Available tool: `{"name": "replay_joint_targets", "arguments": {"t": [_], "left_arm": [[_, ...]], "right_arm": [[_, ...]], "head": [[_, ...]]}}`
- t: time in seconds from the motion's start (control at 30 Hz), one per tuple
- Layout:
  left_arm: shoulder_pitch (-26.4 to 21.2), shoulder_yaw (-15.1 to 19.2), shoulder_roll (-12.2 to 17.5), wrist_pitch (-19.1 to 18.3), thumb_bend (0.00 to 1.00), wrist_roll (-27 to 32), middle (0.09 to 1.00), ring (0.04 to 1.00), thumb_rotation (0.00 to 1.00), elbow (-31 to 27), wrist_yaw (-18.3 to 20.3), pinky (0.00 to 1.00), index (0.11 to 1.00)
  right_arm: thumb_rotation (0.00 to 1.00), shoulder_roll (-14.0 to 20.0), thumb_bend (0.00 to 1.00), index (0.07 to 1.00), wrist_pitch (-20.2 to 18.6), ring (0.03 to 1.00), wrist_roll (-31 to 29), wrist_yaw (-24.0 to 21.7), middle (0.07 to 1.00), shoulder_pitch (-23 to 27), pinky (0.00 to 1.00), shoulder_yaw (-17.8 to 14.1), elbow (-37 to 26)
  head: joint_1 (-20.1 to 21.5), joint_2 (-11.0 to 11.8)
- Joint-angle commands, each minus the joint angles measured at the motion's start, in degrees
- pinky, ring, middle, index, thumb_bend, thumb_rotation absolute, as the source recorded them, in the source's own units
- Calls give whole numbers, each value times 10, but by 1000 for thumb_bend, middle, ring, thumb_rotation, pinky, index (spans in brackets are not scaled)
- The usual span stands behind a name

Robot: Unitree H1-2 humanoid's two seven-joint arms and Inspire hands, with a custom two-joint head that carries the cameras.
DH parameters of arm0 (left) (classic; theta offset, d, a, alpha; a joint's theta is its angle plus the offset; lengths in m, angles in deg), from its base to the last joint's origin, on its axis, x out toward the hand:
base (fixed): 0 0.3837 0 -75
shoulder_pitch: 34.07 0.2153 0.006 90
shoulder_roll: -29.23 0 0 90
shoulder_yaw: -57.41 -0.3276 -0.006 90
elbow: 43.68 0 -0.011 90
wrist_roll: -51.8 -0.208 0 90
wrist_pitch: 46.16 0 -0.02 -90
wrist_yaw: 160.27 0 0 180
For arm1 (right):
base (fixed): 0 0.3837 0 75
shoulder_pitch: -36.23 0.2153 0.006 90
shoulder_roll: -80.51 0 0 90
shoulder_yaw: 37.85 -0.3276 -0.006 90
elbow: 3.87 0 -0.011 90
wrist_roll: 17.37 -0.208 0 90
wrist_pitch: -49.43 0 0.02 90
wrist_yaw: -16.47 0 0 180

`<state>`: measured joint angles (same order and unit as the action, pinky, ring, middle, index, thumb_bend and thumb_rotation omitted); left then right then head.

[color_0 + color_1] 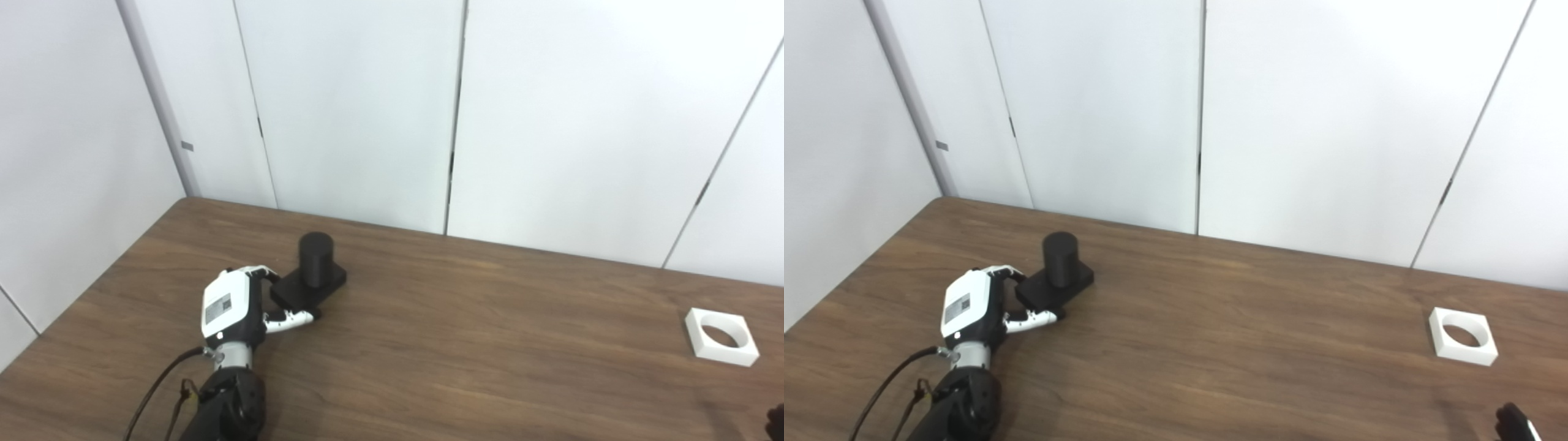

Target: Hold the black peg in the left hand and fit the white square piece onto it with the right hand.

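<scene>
Left hand [236,306]: low over the tabletop [465,331], back facing up, fingers and thumb curled around the near-left corner of the base of the black peg [313,269].
Black peg: upright, base on the tabletop.
White square piece [720,336]: flat, far right, untouched.
Right hand [1513,424]: only a dark tip at bottom right; grip state cannot be told.

Brown wood-grain table [465,343], two parts on it.
Black peg [315,260] upright on its square base, left-centre; white square piece [721,336] with round hole lies flat near right edge, well apart.
</scene>
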<state>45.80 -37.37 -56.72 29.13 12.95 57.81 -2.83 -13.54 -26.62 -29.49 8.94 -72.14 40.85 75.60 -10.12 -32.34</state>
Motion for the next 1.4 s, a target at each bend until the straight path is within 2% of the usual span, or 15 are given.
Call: {"name": "replay_joint_targets", "arguments": {"t": [0.0,0.27,0.37,0.53,0.63,0.77,0.8,0.83,0.93,1.0,1.17,1.37], "left_arm": [[-4,-9,11,24,522,-6,764,848,55,-44,11,971,484],[58,-48,-2,53,522,-22,782,858,58,-156,63,960,485],[76,-59,-9,57,522,-27,792,870,61,-187,87,990,485],[100,-76,-4,77,520,-29,806,883,59,-220,124,1000,485],[115,-81,-3,96,520,-19,802,880,55,-236,143,1000,486],[132,-84,-1,113,520,-7,805,891,53,-261,179,1000,486],[134,-84,0,115,519,-5,808,895,53,-265,187,1000,486],[137,-87,2,124,519,4,810,897,53,-270,198,1000,486],[145,-91,5,154,519,37,811,900,50,-277,228,1000,485],[150,-95,7,161,518,55,818,912,49,-283,254,1000,484],[163,-109,10,169,520,76,820,914,46,-295,306,1000,484],[174,-124,3,190,521,82,811,902,48,-286,325,1000,484]], "right_arm": [[938,-12,819,955,-1,990,8,4,968,-4,1000,11,-5],[977,-27,749,968,-28,980,28,19,973,-9,995,11,-22],[981,-32,726,972,-34,983,34,22,974,-10,1000,13,-30],[995,-43,684,978,-48,984,61,36,969,-14,1000,23,-54],[1000,-50,581,976,-61,970,84,47,956,-19,1000,30,-72],[1000,-55,542,972,-84,974,96,57,941,-23,1000,41,-96],[1000,-55,539,972,-89,971,98,59,941,-23,1000,43,-100],[1000,-56,538,972,-94,970,100,61,941,-24,1000,46,-105],[1000,-56,538,967,-106,966,104,66,939,-24,1000,53,-114],[1000,-57,558,965,-112,967,106,70,933,-24,1000,56,-117],[1000,-59,593,958,-121,962,109,79,921,-19,1000,63,-122],[1000,-58,590,955,-141,962,103,85,921,-13,999,68,-133]], "head": [[0,-1],[29,-16],[46,-23],[74,-38],[86,-50],[110,-71],[110,-71],[122,-82],[138,-95],[142,-99],[149,-125],[151,-141]]}}
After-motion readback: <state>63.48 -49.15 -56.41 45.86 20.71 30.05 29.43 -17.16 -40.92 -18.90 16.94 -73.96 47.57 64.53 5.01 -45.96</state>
